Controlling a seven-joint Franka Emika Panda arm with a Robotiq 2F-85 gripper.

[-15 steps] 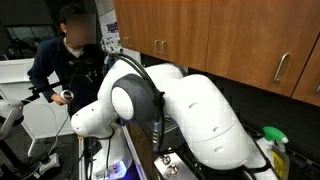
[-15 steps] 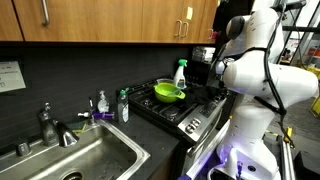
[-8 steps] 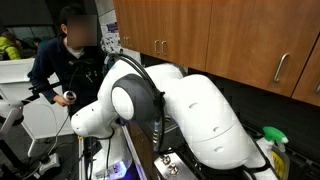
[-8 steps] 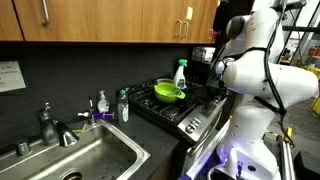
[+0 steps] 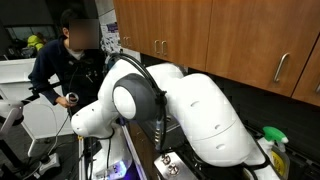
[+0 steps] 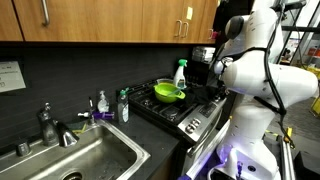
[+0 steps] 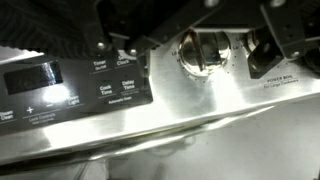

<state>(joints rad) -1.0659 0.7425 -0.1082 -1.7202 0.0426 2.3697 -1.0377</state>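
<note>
Stove knob [image 7: 203, 52] sits right of the control panel [image 7: 80, 95], on the stove's [image 6: 192, 118] near front. Gripper [image 7: 192, 20] hangs just before it, jaws spread wide, grasping nothing. Farther back, a green bowl [image 6: 168, 93] rests on the burners.

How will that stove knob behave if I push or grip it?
The knob sits mounted in the steel control panel, so it would probably turn or press in rather than slide away. It looks rigid and metallic, and its shiny face may be slippery to pinch.
</note>
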